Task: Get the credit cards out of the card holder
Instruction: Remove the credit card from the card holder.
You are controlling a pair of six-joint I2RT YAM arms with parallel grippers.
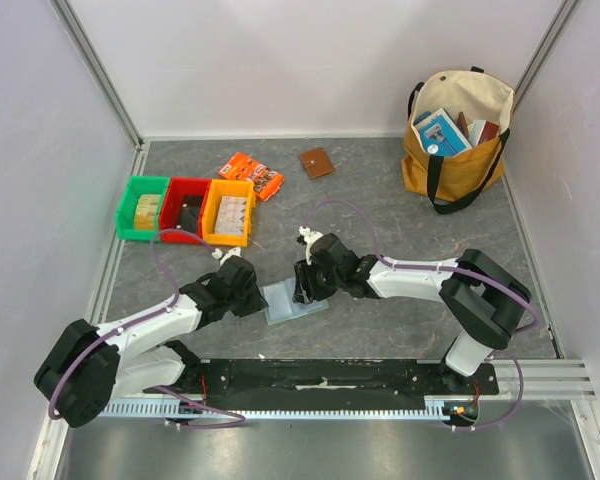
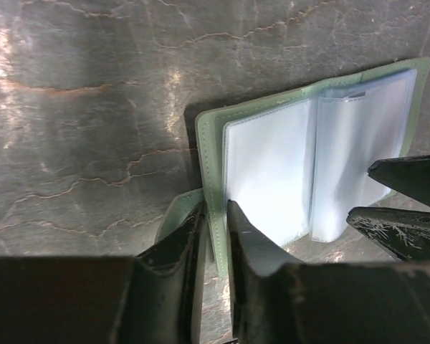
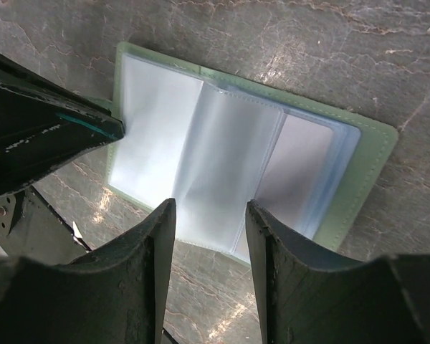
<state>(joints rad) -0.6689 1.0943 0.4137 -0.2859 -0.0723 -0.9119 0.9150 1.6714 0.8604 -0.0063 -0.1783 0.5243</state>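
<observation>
While the left gripper (image 2: pixel 215 217) stands narrow, its fingers (image 2: pixel 238 233) sit either side of the holder's (image 2: pixel 269 168) left cover edge, one out by the side tab (image 2: pixel 170 218) and one on the inner face. I cannot tell whether it is pinching the cover or only bracketing it. The right gripper (image 3: pixel 209 218) has its jaws about half apart with nothing between them, and hangs over the clear sleeves (image 3: pixel 233 143) close to the holder's spine.

The holder lies open and flat on the table (image 1: pixel 400 215), directly between the two arms. Its long axis runs from one gripper to the other, with the spine crosswise. A white card shows through a clear sleeve. The sleeves look pale and glossy, and I cannot tell what else they hold or which way they open.

The left arm is at the holder's edge, which suits pinning it down. The right is over the pockets, so it seems the nearer one to draw cards out.
</observation>
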